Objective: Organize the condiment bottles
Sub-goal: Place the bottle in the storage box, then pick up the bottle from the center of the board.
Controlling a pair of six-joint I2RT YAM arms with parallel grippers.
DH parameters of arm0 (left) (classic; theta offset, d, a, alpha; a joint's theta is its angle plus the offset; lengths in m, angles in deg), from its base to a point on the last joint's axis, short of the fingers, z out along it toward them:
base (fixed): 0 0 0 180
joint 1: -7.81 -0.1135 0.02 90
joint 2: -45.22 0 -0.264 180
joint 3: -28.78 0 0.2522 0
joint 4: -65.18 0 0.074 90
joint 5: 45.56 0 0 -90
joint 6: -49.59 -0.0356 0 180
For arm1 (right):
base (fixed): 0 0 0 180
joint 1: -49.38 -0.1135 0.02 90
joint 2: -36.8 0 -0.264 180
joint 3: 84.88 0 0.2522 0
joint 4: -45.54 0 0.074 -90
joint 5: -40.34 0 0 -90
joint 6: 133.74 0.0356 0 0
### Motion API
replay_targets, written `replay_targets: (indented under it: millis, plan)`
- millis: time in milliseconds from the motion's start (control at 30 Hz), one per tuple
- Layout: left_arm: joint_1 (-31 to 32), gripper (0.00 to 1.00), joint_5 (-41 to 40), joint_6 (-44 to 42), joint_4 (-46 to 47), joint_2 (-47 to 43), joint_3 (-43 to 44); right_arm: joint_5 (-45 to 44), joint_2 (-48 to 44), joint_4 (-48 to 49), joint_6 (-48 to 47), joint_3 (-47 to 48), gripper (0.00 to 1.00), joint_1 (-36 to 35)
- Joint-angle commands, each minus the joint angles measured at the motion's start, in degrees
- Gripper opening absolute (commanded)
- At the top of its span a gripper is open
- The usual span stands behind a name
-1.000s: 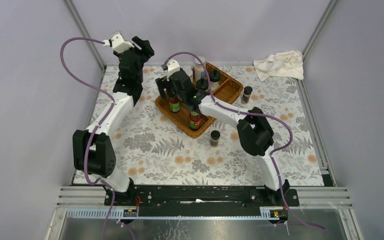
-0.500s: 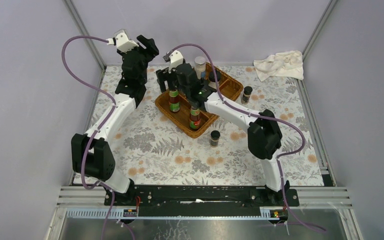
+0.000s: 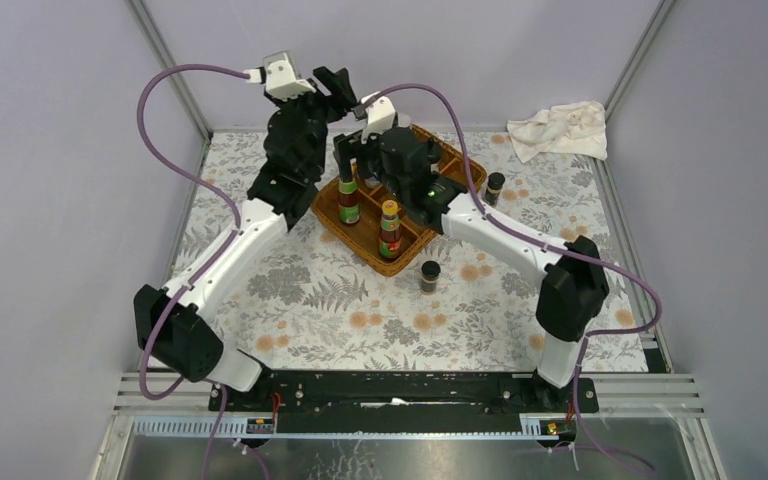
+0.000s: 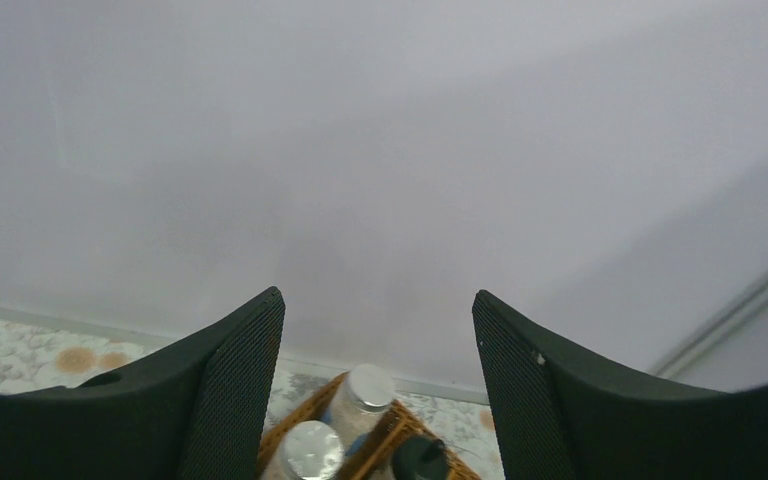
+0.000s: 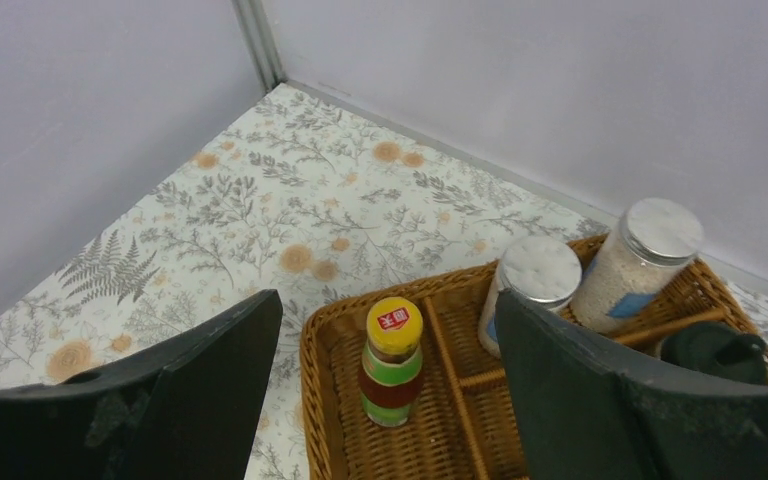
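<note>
Now left gripper [image 4: 377,300] and right gripper [image 5: 388,300] hang spread and empty over the wicker tray [image 5: 312,345], sauce bottles [image 5: 393,360] and shakers [image 5: 530,285] sorted in separate compartments, while two spice jars [image 3: 429,275] out on the table [image 3: 340,320] likely come next.

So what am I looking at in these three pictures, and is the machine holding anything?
Two robot arms stand bolted at the near edge of a flowery table. The wide picture comes from a camera above and behind them. The other two come from a camera on each wrist, looking out past the dark left end effector and right end effector. A wicker tray holds two yellow-capped sauce bottles and two white shakers; two dark jars and a cloth lie outside it. Both end effectors are open, holding nothing.
</note>
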Motion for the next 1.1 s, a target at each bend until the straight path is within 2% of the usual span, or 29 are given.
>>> replay_targets:
  millis: [0,300,667,800,1067]
  plan:
    - [5.8,0.75,-4.3,-6.9,-0.7,-1.2,4.8,-5.6,-7.3,3.5,-1.0,-3.9,0.86,0.1]
    - [15.4,0.75,-6.9,-13.0,-3.1,-3.4,5.5,-18.2,-17.9,5.8,-3.8,-17.0,0.87,0.0]
    - [19.0,0.75,-9.5,-14.7,-3.4,-7.8,-0.4,-28.1,-28.1,6.9,-0.9,-32.0,0.88,1.8]
    - [20.0,0.75,-9.6,-14.0,-3.4,-8.8,-3.1,-29.3,-31.1,6.4,2.0,-36.0,0.88,4.8]
    - [24.5,0.75,-8.9,-11.4,-5.3,-8.7,-9.8,-30.2,-32.4,2.2,6.5,-38.8,0.89,15.6]
